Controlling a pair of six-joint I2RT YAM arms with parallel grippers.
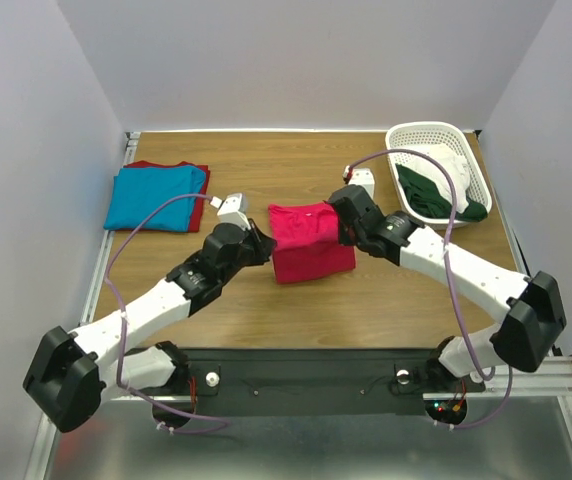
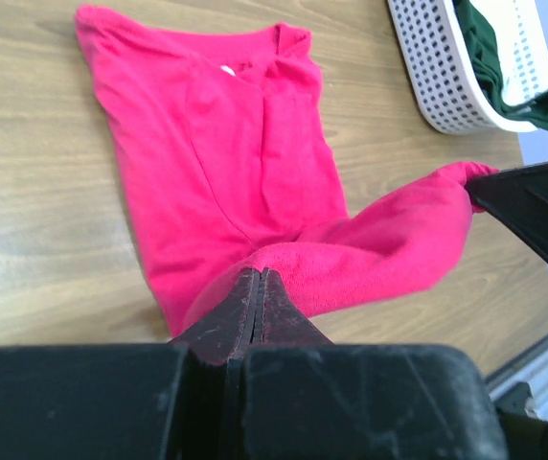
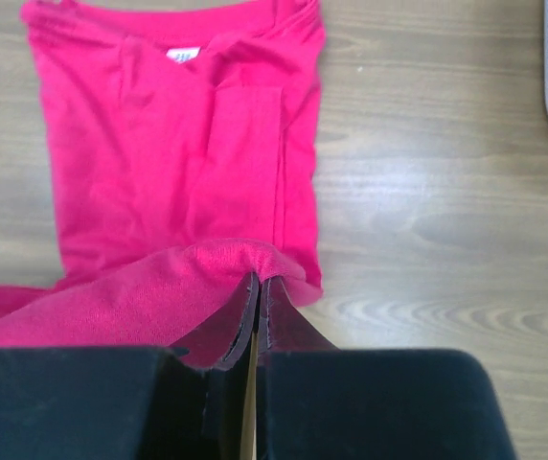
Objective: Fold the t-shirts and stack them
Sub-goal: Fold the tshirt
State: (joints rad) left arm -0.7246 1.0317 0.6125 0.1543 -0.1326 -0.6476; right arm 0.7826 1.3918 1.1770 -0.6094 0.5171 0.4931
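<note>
A bright crimson-pink cotton t-shirt [image 1: 306, 245] lies partly folded at the middle of the wooden counter [image 1: 266, 170], its collar and white label towards the far side. The left claw [image 2: 258, 283] is pressed together on one corner of the shirt's lifted edge. The right claw [image 3: 258, 287] pinches the other corner, so that edge hangs between them above the flat part. At the far left a turquoise-blue shirt [image 1: 156, 195] lies on a dark red one [image 1: 198, 212]. A white plastic lattice basket [image 1: 426, 128] sits far right.
</note>
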